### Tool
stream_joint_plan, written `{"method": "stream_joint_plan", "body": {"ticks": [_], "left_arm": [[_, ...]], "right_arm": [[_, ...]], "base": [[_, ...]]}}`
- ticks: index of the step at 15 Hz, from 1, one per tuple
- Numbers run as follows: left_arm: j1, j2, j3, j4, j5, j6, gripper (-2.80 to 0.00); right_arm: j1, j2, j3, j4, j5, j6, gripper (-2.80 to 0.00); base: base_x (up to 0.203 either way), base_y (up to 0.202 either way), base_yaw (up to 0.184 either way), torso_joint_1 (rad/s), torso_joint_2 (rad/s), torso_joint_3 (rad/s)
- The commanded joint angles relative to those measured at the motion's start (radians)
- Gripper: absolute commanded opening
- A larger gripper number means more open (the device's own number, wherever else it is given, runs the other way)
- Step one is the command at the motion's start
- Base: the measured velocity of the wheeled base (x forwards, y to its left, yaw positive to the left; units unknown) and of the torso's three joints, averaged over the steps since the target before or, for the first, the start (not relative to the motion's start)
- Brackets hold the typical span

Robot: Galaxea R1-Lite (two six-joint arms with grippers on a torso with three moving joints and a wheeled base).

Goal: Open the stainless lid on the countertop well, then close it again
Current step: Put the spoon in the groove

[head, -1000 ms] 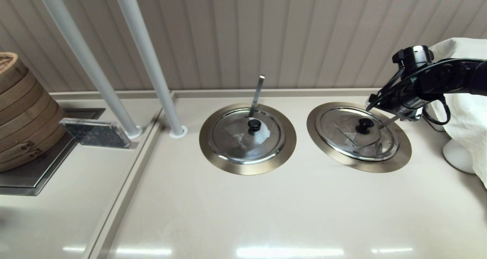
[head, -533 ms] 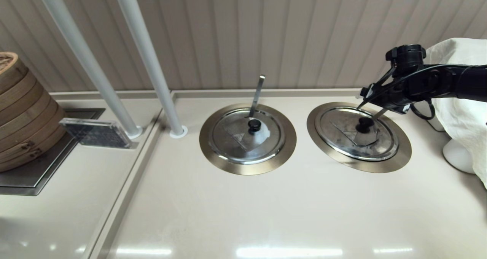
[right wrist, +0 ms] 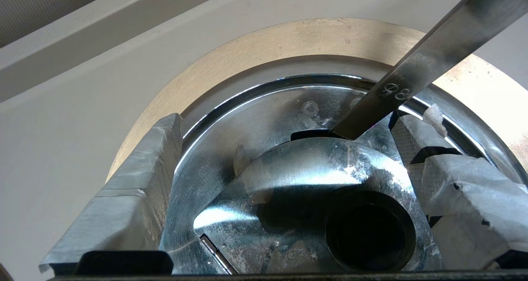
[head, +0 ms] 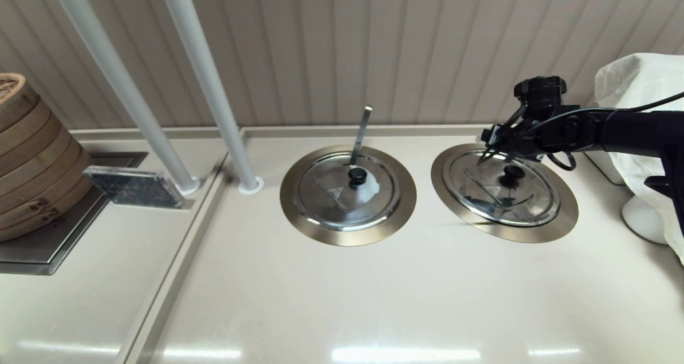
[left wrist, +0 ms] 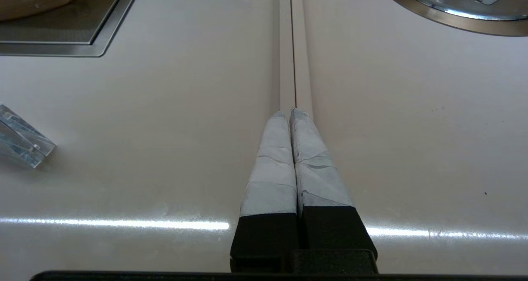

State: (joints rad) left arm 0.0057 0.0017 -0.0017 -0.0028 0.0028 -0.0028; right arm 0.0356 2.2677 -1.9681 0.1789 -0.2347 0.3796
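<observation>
The lid [head: 503, 187] sits flat and shut on the well [head: 561, 222], whose bronze flange rings it all round on the worktop [head: 342, 300]. The well lies at the right of the twin well [head: 299, 214], the two flanges near each other but apart, a strip of bare worktop between them. The twin lid [head: 347, 190] is also down, its flap showing a whitish patch, a steel handle rising from it toward the wall.

The right pincer [head: 489, 151] hovers over the far side of the lid, on the side toward the twin well, its arm reaching in from the right. In the right wrist view the taped fingers [right wrist: 123, 198] stand wide apart, one on each side of the flap [right wrist: 305, 178], holding nothing. The knob [right wrist: 369, 231] lies between them, closer to one finger, and the ladle handle [right wrist: 429, 54] slants up out of a slot at the flap's far edge. Whether the fingertips touch the lid cannot be told.

The left pincer [left wrist: 287, 112] is parked low over the worktop seam, on the twin well's near left side, its taped fingers pressed together and empty.

Beyond the twin well's left stand two white poles [head: 214, 91], an acrylic block [head: 133, 187] and a bamboo steamer [head: 32, 155]. A white cloth [head: 641, 123] hangs just right of the well. The worktop nearer the robot than both wells is open.
</observation>
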Motion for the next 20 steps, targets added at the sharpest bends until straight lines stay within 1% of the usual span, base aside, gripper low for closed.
{"method": "stream_joint_plan", "body": {"ticks": [1, 3, 11, 13, 17, 20], "left_arm": [[0.0, 0.0, 0.0, 0.0, 0.0, 0.0, -2.8], [0.0, 0.0, 0.0, 0.0, 0.0, 0.0, -2.8], [0.0, 0.0, 0.0, 0.0, 0.0, 0.0, -2.8], [0.0, 0.0, 0.0, 0.0, 0.0, 0.0, -2.8], [0.0, 0.0, 0.0, 0.0, 0.0, 0.0, -2.8], [0.0, 0.0, 0.0, 0.0, 0.0, 0.0, -2.8]], "right_arm": [[0.004, 0.008, 0.0, -0.007, -0.002, -0.009, 0.0], [0.018, 0.013, 0.0, -0.026, -0.002, -0.018, 0.0], [0.023, 0.001, 0.003, -0.032, -0.002, -0.014, 0.0], [0.023, -0.034, 0.014, -0.027, -0.004, -0.01, 0.0], [0.001, -0.031, 0.009, -0.023, -0.011, -0.011, 0.0], [-0.013, -0.01, 0.007, -0.048, -0.012, -0.014, 0.0]], "base": [[0.0, 0.0, 0.0, 0.0, 0.0, 0.0], [0.0, 0.0, 0.0, 0.0, 0.0, 0.0], [0.0, 0.0, 0.0, 0.0, 0.0, 0.0], [0.0, 0.0, 0.0, 0.0, 0.0, 0.0], [0.0, 0.0, 0.0, 0.0, 0.0, 0.0], [0.0, 0.0, 0.0, 0.0, 0.0, 0.0]]}}
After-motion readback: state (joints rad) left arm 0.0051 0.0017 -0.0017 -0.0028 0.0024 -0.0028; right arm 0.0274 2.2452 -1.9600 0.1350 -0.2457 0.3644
